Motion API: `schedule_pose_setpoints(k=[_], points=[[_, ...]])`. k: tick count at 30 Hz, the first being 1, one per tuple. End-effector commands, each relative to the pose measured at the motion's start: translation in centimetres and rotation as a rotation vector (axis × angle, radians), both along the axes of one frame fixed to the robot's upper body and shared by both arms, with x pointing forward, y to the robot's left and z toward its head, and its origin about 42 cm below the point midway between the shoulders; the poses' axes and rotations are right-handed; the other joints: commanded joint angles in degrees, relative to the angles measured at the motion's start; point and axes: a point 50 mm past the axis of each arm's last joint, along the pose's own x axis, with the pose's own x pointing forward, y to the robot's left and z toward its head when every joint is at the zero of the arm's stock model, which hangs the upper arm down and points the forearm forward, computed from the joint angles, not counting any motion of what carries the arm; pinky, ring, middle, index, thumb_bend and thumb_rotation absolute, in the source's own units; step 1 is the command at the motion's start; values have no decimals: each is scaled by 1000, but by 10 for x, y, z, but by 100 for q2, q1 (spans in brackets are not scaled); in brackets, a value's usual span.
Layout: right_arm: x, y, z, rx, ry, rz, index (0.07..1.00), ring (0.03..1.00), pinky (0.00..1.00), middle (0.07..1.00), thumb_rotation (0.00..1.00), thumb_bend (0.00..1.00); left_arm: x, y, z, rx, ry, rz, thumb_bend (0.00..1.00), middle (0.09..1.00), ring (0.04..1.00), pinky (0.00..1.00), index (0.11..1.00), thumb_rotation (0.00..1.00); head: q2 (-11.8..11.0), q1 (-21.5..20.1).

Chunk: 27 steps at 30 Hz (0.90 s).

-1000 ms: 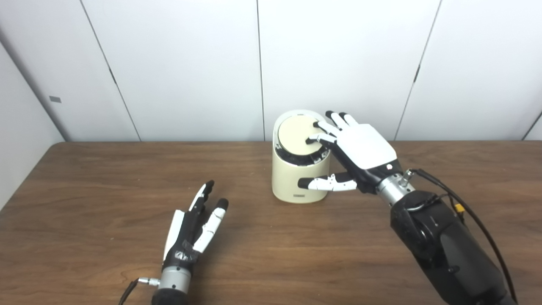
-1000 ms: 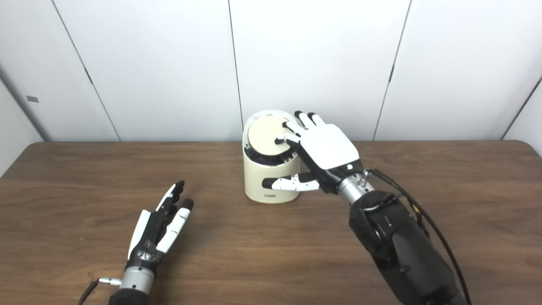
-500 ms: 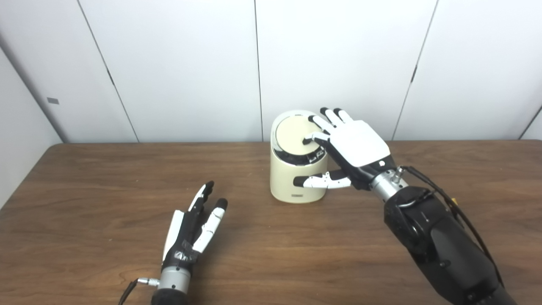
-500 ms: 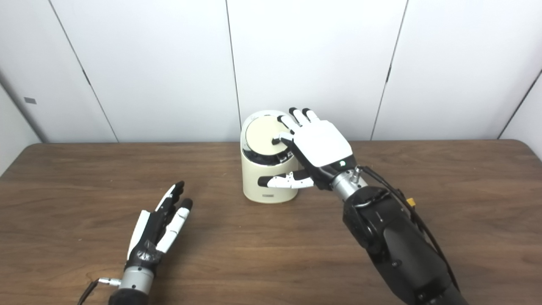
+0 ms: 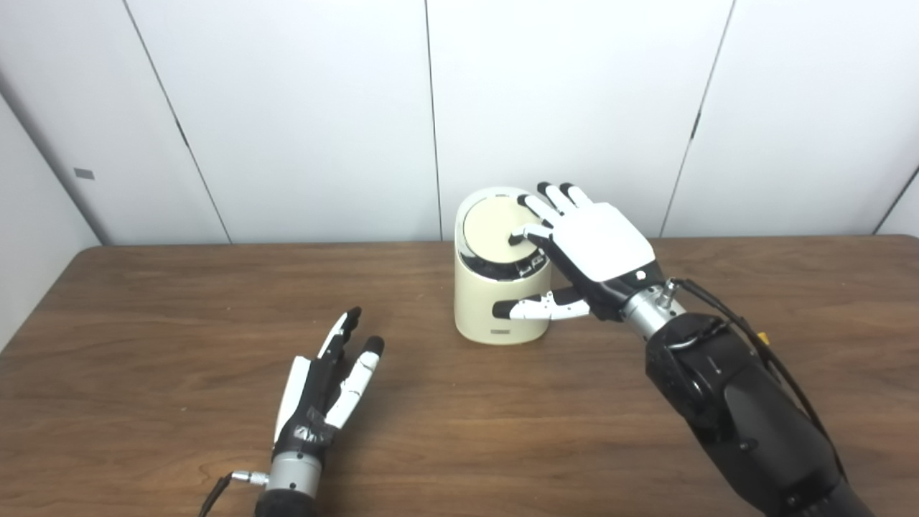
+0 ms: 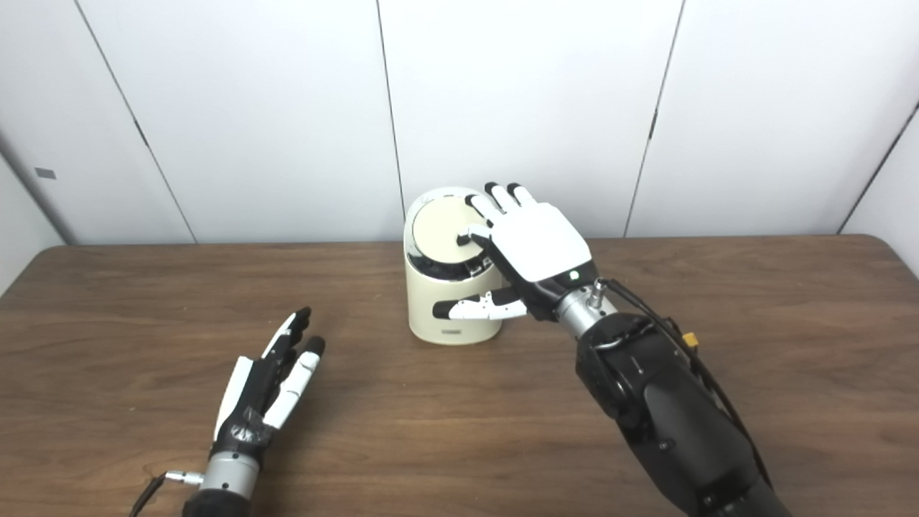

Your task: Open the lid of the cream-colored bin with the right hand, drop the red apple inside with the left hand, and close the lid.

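Left eye view: the cream-colored bin point(image 5: 500, 301) sits toward the back edge of the table point(image 5: 143, 301), roughly mid-width. The right hand point(image 5: 599, 240) is draped over it with fingers spread wide and holding nothing, fingertips point(image 5: 518, 238) resting on the lid point(image 5: 492, 228), thumb stretched along the front wall of the bin. The lid looks tilted a bit in its dark collar, though I can't tell if it's partway open or just built that way. The left hand point(image 5: 323, 388) hovers near the front edge, left of the middle, fingers straight and apart, also holding nothing.

Right eye view: same layout. The bin point(image 6: 439, 305) is near the back edge and the right hand point(image 6: 535, 243) covers its right side. The left hand point(image 6: 266, 388) holds nothing. No red apple anywhere on the table in either view, so it's either already inside the bin or just not here.

What worries me: the push comes from off-centre, on the lid's right side. If the fingertips press too hard or slide, the bin could scoot toward the back edge or tip, since the thumb only rests against the wall instead of bracing it.
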Motion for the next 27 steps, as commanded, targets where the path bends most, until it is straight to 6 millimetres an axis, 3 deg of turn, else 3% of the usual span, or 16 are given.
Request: schedule_pose_setpoints(k=[1, 14, 24, 27], points=[[-2, 0, -8, -13, 73, 8, 725, 1000, 1000, 945, 997, 584, 4, 0, 15, 4, -65, 0, 586, 963, 970, 960, 976, 884, 1, 8], [-16, -14, 43, 114, -48, -38, 799, 1000, 1000, 955, 967, 556, 4, 0, 15, 0, -66, 0, 595, 955, 965, 957, 974, 877, 18, -4], [-21, -30, 47, 137, -73, -63, 786, 1000, 1000, 940, 974, 559, 4, -1, 15, -1, -67, 0, 588, 953, 965, 959, 973, 872, 9, -7], [-23, -44, 40, 178, -50, -99, 813, 1000, 1000, 944, 985, 555, 4, 0, 16, -10, -72, -1, 584, 951, 963, 955, 973, 870, 8, -18]])
